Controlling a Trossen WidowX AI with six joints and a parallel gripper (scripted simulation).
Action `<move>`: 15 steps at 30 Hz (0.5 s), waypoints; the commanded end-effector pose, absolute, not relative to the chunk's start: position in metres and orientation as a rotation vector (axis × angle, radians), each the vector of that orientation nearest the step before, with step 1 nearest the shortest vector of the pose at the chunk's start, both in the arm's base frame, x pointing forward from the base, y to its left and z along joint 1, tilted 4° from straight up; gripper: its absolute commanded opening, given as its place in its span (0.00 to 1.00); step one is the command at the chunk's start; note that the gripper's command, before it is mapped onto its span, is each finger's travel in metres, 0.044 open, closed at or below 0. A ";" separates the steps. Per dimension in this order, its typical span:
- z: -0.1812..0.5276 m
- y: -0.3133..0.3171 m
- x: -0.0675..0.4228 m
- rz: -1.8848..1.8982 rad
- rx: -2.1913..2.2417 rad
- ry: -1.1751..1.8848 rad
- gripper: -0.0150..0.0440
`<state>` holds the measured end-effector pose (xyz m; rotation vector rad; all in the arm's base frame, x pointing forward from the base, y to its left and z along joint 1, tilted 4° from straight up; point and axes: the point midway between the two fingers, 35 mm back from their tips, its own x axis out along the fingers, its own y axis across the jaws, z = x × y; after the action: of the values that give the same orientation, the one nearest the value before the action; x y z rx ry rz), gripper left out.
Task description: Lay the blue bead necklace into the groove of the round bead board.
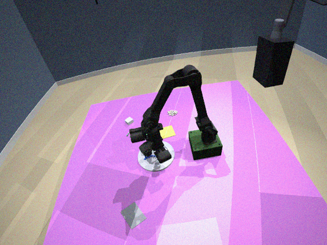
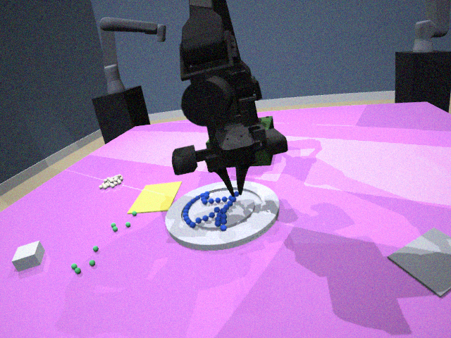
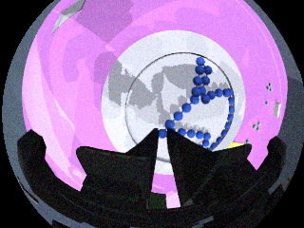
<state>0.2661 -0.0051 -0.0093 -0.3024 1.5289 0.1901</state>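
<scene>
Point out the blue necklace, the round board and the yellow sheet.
blue necklace (image 2: 189,214): exterior view, on the beads curving along the left of the groove.
round board (image 2: 232,238): exterior view, on its bare front rim.
yellow sheet (image 2: 156,198): exterior view, on its middle.

Bead board (image 2: 232,238) sitting mid-frame on counter (image 2: 328,182); necklace (image 2: 209,210) lying on its left half; card (image 2: 156,198) lying upper left, cube (image 2: 28,255) far left.

A: Bead board (image 2: 254,232)?
B: Round, pale grey disc, flat on the pink surface, one circular groove (image 2: 251,213) inset from the rim.

A: Necklace (image 2: 204,218)?
B: Blue beads on the board. Left arc follows the groove; the rest crosses the centre in a tangle. One end pinched at the far side.
</scene>
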 end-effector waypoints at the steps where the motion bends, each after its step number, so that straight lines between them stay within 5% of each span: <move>1: -0.010 0.007 0.257 0.186 -0.302 1.528 0.25; 15: -0.015 0.020 0.247 0.187 -0.302 1.529 0.25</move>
<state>0.2486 0.0191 -0.0125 -0.3015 1.5284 0.1928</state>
